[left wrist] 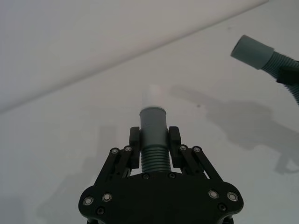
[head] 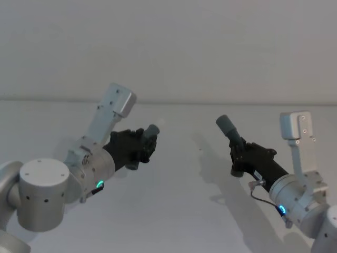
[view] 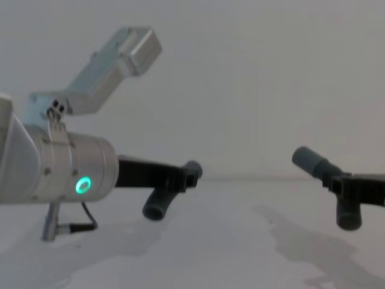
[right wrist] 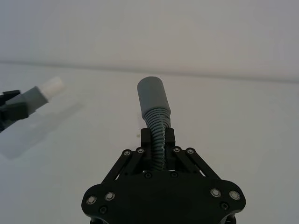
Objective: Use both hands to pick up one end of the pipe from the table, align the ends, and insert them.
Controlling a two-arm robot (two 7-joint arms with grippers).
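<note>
Both pieces of the pipe are held up off the table [head: 184,211]. My left gripper [head: 146,143] [left wrist: 154,136] is shut on the smooth grey cuff of the piece [left wrist: 153,123] whose white tip [left wrist: 152,95] points toward the other piece. My right gripper [head: 238,148] [right wrist: 159,138] is shut on the ribbed middle of the second piece [right wrist: 159,126], its grey socket cuff [right wrist: 152,95] [head: 226,125] raised and aimed left. A clear gap separates the two ends. In the chest view each piece's free lower end [view: 156,209] [view: 349,218] hangs below its gripper.
The bare white-grey table stretches wide under both arms, with only their shadows [head: 221,184] on it. A pale wall [head: 168,47] rises behind the table's far edge.
</note>
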